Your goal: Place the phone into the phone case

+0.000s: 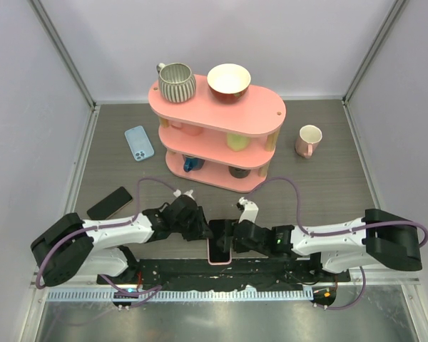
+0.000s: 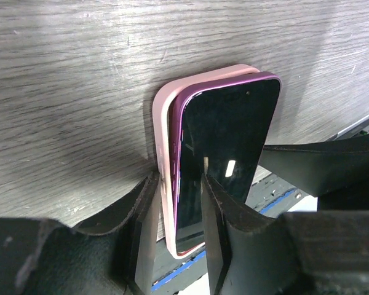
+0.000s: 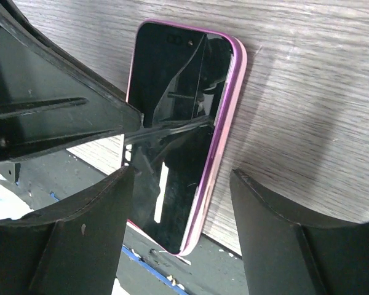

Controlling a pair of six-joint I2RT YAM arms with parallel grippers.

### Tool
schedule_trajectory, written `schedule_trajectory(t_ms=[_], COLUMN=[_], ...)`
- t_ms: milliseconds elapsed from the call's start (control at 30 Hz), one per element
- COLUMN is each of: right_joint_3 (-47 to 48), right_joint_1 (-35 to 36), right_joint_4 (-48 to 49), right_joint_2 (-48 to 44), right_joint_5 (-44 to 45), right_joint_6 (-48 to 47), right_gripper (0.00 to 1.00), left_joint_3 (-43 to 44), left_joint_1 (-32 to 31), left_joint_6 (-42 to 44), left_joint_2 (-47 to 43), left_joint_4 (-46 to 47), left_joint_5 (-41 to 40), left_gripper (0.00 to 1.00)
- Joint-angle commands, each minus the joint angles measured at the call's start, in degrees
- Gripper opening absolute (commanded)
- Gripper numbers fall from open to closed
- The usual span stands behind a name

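Note:
The phone, dark-screened with a purple frame, lies face up in the pink phone case and overhangs the table's near edge. In the left wrist view the phone sits slightly proud of the case along its left side. My left gripper is partly open, one finger beside the case's left edge and the other over the screen. My right gripper is open. Its fingers straddle the near right corner of the phone and the case rim without touching. From above, the left gripper and right gripper flank the phone.
A pink three-tier shelf stands at the back with a striped mug and a bowl on top. A pink mug stands to its right. A blue case and a black phone lie on the left.

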Motion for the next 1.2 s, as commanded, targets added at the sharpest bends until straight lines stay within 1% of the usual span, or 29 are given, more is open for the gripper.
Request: schedule_trajectory(t_ms=[0, 167, 233, 300, 367, 433, 567, 700, 767, 867, 1000, 1167], right_joint_3=[1.9, 1.7, 0.5, -0.9, -2.0, -2.5, -3.5, -4.2, -3.3, -0.6, 0.4, 1.4], right_joint_1=[0.3, -0.8, -1.8, -2.4, -2.8, -3.0, -3.1, -3.1, -3.1, -3.1, -3.1, -3.1], right_joint_4=[1.4, 4.8, 7.0, 11.5, 14.4, 15.6, 18.6, 16.5, 13.5, 4.9, 1.5, -2.4], right_joint_2=[2.4, 2.9, 0.9, -1.9, -3.9, -5.5, -4.5, -3.9, -4.3, -4.2, -5.1, -6.5], right_joint_5=[2.0, 1.4, 0.5, -1.1, -1.8, -2.4, -4.2, -1.9, -0.8, 2.2, 1.9, 2.1], right_joint_6=[1.4, 1.8, 0.6, 0.1, -0.6, -0.9, 0.0, 0.8, 0.4, 0.1, -0.8, -1.3], right_gripper=[0.70, 0.73, 0.73, 0.73, 0.73, 0.73, 0.73, 0.73, 0.73, 0.73, 0.73, 0.72], left_joint_3=[-1.2, -1.8, -2.7, -3.2, -2.9, -2.9, -3.9, -4.9, -5.3, -5.7, -5.3, -3.8], left_joint_1=[-0.1, 0.6, 1.3, 1.6, 1.6, 1.6, 1.7, 1.7, 1.8, 2.2, 2.3, 2.2], left_joint_6=[-1.3, -1.3, -1.5, -2.1, -2.2, -2.2, -2.7, -2.8, -2.8, -2.8, -2.1, -0.1], left_joint_2=[-0.5, -1.8, -1.5, -0.8, 0.0, 0.1, 0.1, -0.3, -1.0, -1.1, -2.1, -3.3], left_joint_4=[2.8, 3.5, 6.4, 8.8, 10.0, 9.9, 12.7, 12.9, 13.0, 12.7, 10.8, 6.9], left_joint_5=[1.6, 2.2, 3.7, 6.0, 8.1, 7.9, 8.1, 7.7, 7.1, 7.2, 6.2, 3.9], left_gripper=[0.35, 0.33, 0.33, 0.32, 0.31, 0.30, 0.29, 0.30, 0.31, 0.33, 0.37, 0.38])
